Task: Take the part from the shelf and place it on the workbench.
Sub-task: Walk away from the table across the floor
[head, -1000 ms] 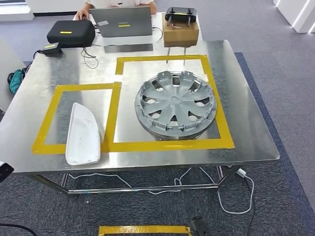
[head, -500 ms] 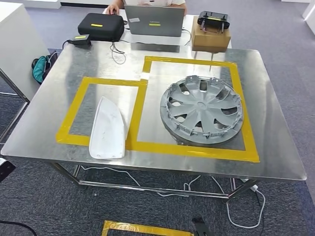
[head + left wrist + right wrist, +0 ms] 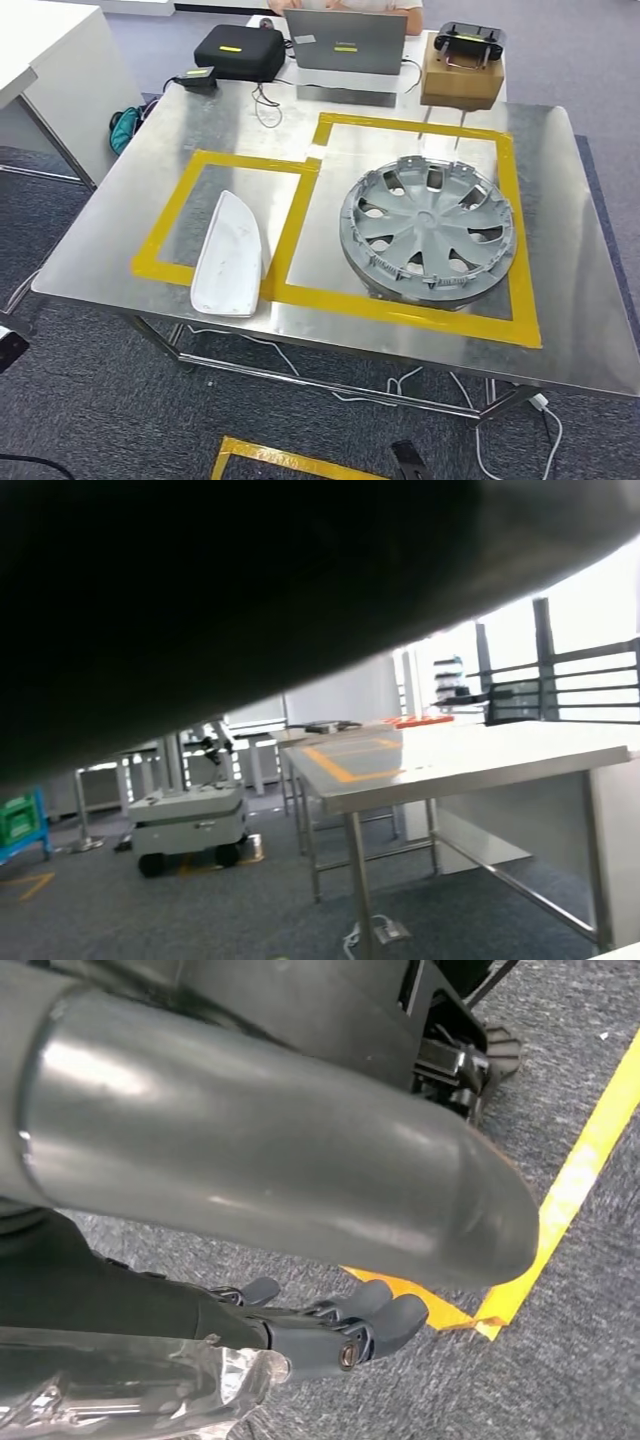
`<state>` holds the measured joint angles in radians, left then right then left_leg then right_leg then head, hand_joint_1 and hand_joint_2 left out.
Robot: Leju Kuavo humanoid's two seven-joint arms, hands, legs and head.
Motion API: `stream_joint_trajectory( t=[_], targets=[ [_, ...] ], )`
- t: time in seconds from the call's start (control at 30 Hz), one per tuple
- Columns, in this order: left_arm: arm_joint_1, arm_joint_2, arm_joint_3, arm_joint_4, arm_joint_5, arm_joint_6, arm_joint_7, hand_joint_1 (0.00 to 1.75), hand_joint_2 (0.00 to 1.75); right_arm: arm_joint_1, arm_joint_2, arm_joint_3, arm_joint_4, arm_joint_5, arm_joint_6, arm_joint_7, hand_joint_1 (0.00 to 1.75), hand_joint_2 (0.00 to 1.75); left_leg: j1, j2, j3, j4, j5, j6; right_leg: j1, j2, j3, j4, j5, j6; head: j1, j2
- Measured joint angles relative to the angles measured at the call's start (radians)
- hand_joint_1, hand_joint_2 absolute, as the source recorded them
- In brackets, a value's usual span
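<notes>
I see a shiny silver metal workbench (image 3: 106, 250) marked with yellow tape rectangles (image 3: 290, 262), a grey spoked plastic wheel cover (image 3: 428, 226), a white curved plastic shell (image 3: 228, 258) (faintly smudged), a black zipped case (image 3: 240, 51) with a yellow stripe, a brown cardboard box (image 3: 462, 82) and dark grey carpet (image 3: 98, 410).

left wrist view (image 3: 226, 600) mostly blocked by dark blur.

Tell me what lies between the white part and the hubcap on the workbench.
In the head view, a strip of yellow tape runs between the white part and the hubcap, with bare metal of the workbench on either side.
</notes>
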<state>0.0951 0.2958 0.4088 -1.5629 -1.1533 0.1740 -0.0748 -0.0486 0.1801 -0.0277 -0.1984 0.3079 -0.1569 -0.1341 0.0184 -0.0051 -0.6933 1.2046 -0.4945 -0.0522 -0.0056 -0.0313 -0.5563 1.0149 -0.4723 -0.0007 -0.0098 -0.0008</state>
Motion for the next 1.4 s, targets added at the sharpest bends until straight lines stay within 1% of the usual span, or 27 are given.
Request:
stream_joint_trajectory(
  t=[0.03, 0.1, 0.13, 0.2, 0.27, 0.3, 0.37, 0.4, 0.43, 0.47, 0.5, 0.53, 0.6, 0.67, 0.7, 0.77, 0.83, 0.9, 0.93, 0.97, 1.0, 1.07, 1.13, 1.17, 1.23, 1.3, 1.4],
  targets=[
    [0.001, 0.000, 0.001, 0.000, 0.000, 0.000, 0.000, 0.00, 0.00, 0.000, 0.000, 0.000, 0.000, 0.000, 0.004, -0.008, 0.00, 0.00, 0.000, 0.015, 0.039, -0.071, 0.034, 0.002, 0.001, -0.007, 0.002, 0.000, -0.002, 0.002, 0.000, 0.000],
    [0.005, -0.002, 0.002, -0.001, -0.003, 0.001, 0.000, 0.00, 0.00, 0.004, -0.004, -0.001, 0.000, 0.000, 0.014, -0.032, 0.00, 0.00, -0.005, 0.043, 0.097, -0.187, 0.067, 0.007, 0.007, -0.018, 0.005, 0.003, -0.008, 0.012, 0.000, 0.000],
    [0.010, -0.004, 0.002, -0.002, -0.005, 0.001, 0.000, 0.00, 0.00, 0.008, -0.007, -0.001, 0.000, 0.000, 0.018, -0.042, 0.00, 0.00, -0.007, 0.050, 0.109, -0.211, 0.068, 0.011, 0.010, -0.024, 0.006, 0.003, -0.011, 0.017, 0.000, 0.000],
    [0.022, -0.008, 0.004, -0.004, -0.007, 0.002, 0.000, 0.00, 0.00, 0.015, -0.012, -0.002, 0.000, 0.000, 0.021, -0.052, 0.00, 0.00, -0.009, 0.037, 0.108, -0.217, 0.065, 0.023, 0.012, -0.037, 0.011, -0.001, -0.014, 0.026, 0.002, 0.000],
    [0.028, -0.011, 0.006, -0.006, -0.008, 0.002, 0.000, 0.00, 0.00, 0.019, -0.015, -0.002, 0.000, 0.000, 0.021, -0.056, 0.00, 0.00, -0.006, 0.022, 0.108, -0.219, 0.067, 0.035, 0.009, -0.021, 0.002, 0.020, -0.033, 0.037, 0.004, 0.000],
    [0.028, -0.012, 0.007, -0.007, -0.009, 0.002, 0.000, 0.00, 0.00, 0.020, -0.016, -0.002, 0.000, 0.000, 0.021, -0.057, 0.00, 0.00, -0.004, 0.016, 0.108, -0.220, 0.068, 0.041, 0.008, -0.005, -0.016, 0.060, -0.057, 0.042, 0.006, 0.000],
    [0.027, -0.016, 0.008, -0.008, -0.012, 0.002, -0.001, 0.00, 0.00, 0.021, -0.017, -0.002, 0.000, 0.000, 0.021, -0.056, 0.00, 0.00, -0.004, 0.002, 0.108, -0.220, 0.068, 0.048, 0.006, 0.022, -0.080, 0.193, -0.122, 0.046, 0.009, 0.000],
    [0.028, -0.018, 0.008, -0.008, -0.014, 0.001, -0.001, 0.00, 0.00, 0.023, -0.018, -0.002, 0.000, 0.001, 0.021, -0.056, 0.00, 0.00, -0.005, -0.006, 0.108, -0.220, 0.068, 0.049, 0.007, 0.026, -0.112, 0.256, -0.143, 0.046, 0.009, 0.000],
    [0.028, -0.021, 0.008, -0.008, -0.015, 0.001, -0.002, 0.00, 0.00, 0.025, -0.019, -0.002, 0.000, 0.001, 0.021, -0.055, 0.00, 0.00, -0.005, -0.015, 0.108, -0.220, 0.067, 0.050, 0.007, 0.027, -0.132, 0.290, -0.147, 0.046, 0.009, 0.000],
    [0.028, -0.023, 0.008, -0.008, -0.016, 0.000, -0.002, 0.00, 0.00, 0.027, -0.019, -0.002, 0.000, 0.001, 0.021, -0.055, 0.00, 0.00, -0.005, -0.025, 0.109, -0.219, 0.067, 0.050, 0.006, 0.028, -0.133, 0.284, -0.129, 0.045, 0.009, 0.000],
    [0.028, -0.026, 0.008, -0.008, -0.017, -0.003, -0.003, 0.00, 0.00, 0.028, -0.021, -0.003, 0.000, 0.000, 0.021, -0.055, 0.00, 0.00, -0.005, -0.035, 0.111, -0.219, 0.067, 0.050, 0.006, 0.031, -0.115, 0.237, -0.094, 0.043, 0.009, 0.000],
    [0.028, -0.030, 0.007, -0.009, -0.020, -0.008, -0.002, 0.00, 0.00, 0.029, -0.024, -0.003, 0.000, 0.000, 0.021, -0.056, 0.00, 0.00, -0.004, -0.045, 0.113, -0.219, 0.066, 0.048, 0.005, 0.039, -0.083, 0.167, -0.054, 0.041, 0.009, 0.000],
    [0.030, -0.039, 0.004, -0.014, -0.028, -0.018, 0.007, 0.00, 0.00, 0.029, -0.030, -0.005, 0.000, -0.001, 0.027, -0.060, 0.00, 0.00, -0.005, -0.062, 0.112, -0.217, 0.065, 0.042, 0.002, 0.067, -0.025, 0.044, -0.008, 0.038, 0.008, 0.000],
    [0.036, -0.050, -0.002, -0.025, -0.036, -0.024, 0.023, 0.00, 0.00, 0.029, -0.038, -0.006, 0.000, -0.003, 0.035, -0.065, 0.00, 0.00, -0.005, -0.076, 0.107, -0.217, 0.069, 0.030, 0.002, 0.079, -0.006, 0.010, -0.007, 0.032, 0.008, 0.000],
    [0.043, -0.055, -0.005, -0.030, -0.038, -0.026, 0.031, 0.00, 0.00, 0.030, -0.043, -0.007, 0.000, -0.003, 0.039, -0.067, 0.00, 0.00, -0.003, -0.082, 0.106, -0.219, 0.071, 0.025, 0.003, 0.074, -0.004, 0.009, -0.005, 0.026, 0.008, 0.000],
    [0.058, -0.062, -0.010, -0.039, -0.038, -0.030, 0.044, 0.00, 0.00, 0.031, -0.051, -0.008, 0.000, -0.004, 0.045, -0.070, 0.00, 0.00, -0.003, -0.067, 0.101, -0.209, 0.062, 0.015, 0.001, 0.062, -0.002, 0.005, 0.000, 0.013, 0.006, 0.000],
    [0.067, -0.068, -0.013, -0.042, -0.032, -0.032, 0.050, 0.00, 0.00, 0.032, -0.056, -0.012, 0.000, -0.007, 0.049, -0.072, 0.00, 0.00, -0.005, -0.028, 0.063, -0.125, 0.011, 0.006, -0.001, 0.047, 0.000, 0.001, 0.002, 0.002, 0.004, 0.000],
    [0.076, -0.076, -0.013, -0.043, -0.026, -0.034, 0.051, 0.00, 0.00, 0.035, -0.059, -0.015, 0.000, -0.011, 0.050, -0.072, 0.00, 0.00, -0.005, -0.009, -0.003, 0.014, -0.053, 0.001, 0.001, 0.031, -0.001, 0.001, 0.000, -0.002, 0.003, 0.000],
    [0.081, -0.080, -0.013, -0.043, -0.024, -0.034, 0.051, 0.00, 0.00, 0.037, -0.060, -0.017, 0.000, -0.012, 0.050, -0.072, 0.00, 0.00, -0.005, -0.007, -0.025, 0.060, -0.066, 0.000, 0.001, 0.022, -0.001, 0.001, -0.001, -0.003, 0.003, 0.000],
    [0.086, -0.083, -0.013, -0.043, -0.023, -0.034, 0.051, 0.00, 0.00, 0.038, -0.062, -0.019, 0.000, -0.013, 0.050, -0.072, 0.00, 0.00, -0.005, -0.006, -0.030, 0.071, -0.059, 0.000, 0.001, 0.014, 0.000, 0.001, -0.001, -0.003, 0.003, 0.000],
    [0.089, -0.086, -0.013, -0.043, -0.021, -0.034, 0.051, 0.00, 0.00, 0.038, -0.062, -0.020, 0.000, -0.013, 0.050, -0.072, 0.00, 0.00, -0.005, -0.004, -0.013, 0.038, -0.034, 0.001, 0.001, 0.006, 0.001, 0.001, -0.002, -0.002, 0.003, 0.000],
    [0.091, -0.089, -0.012, -0.043, -0.020, -0.034, 0.051, 0.00, 0.00, 0.037, -0.063, -0.023, 0.000, -0.013, 0.050, -0.072, 0.00, 0.00, -0.006, 0.024, 0.058, -0.099, 0.030, 0.003, 0.004, -0.009, 0.005, 0.002, -0.006, 0.003, 0.002, 0.000],
    [0.090, -0.090, -0.012, -0.043, -0.019, -0.034, 0.051, 0.00, 0.00, 0.036, -0.065, -0.024, 0.000, -0.014, 0.050, -0.072, 0.00, 0.00, -0.010, 0.050, 0.109, -0.198, 0.059, 0.011, 0.010, -0.021, 0.007, 0.004, -0.012, 0.012, 0.003, 0.000],
    [0.092, -0.092, -0.012, -0.043, -0.019, -0.034, 0.051, 0.00, 0.00, 0.036, -0.066, -0.024, 0.000, -0.014, 0.050, -0.072, 0.00, 0.00, -0.012, 0.053, 0.115, -0.214, 0.059, 0.017, 0.013, -0.027, 0.009, 0.003, -0.014, 0.017, 0.004, 0.000],
    [0.096, -0.095, -0.011, -0.044, -0.019, -0.034, 0.051, 0.00, 0.00, 0.035, -0.067, -0.026, 0.000, -0.014, 0.050, -0.072, 0.00, 0.00, -0.013, 0.035, 0.113, -0.217, 0.060, 0.030, 0.013, -0.038, 0.011, 0.001, -0.017, 0.027, 0.007, 0.000],
    [0.097, -0.096, -0.009, -0.046, -0.019, -0.034, 0.051, 0.00, 0.00, 0.035, -0.068, -0.028, 0.000, -0.014, 0.050, -0.072, 0.00, 0.00, -0.009, 0.021, 0.113, -0.220, 0.063, 0.042, 0.010, -0.020, -0.003, 0.035, -0.044, 0.037, 0.009, 0.000],
    [0.097, -0.101, -0.010, -0.048, -0.019, -0.034, 0.051, 0.00, 0.00, 0.036, -0.069, -0.029, 0.000, -0.015, 0.050, -0.071, 0.00, 0.00, -0.009, 0.000, 0.113, -0.220, 0.064, 0.052, 0.008, 0.022, -0.090, 0.223, -0.135, 0.043, 0.013, 0.000]
  ],
)
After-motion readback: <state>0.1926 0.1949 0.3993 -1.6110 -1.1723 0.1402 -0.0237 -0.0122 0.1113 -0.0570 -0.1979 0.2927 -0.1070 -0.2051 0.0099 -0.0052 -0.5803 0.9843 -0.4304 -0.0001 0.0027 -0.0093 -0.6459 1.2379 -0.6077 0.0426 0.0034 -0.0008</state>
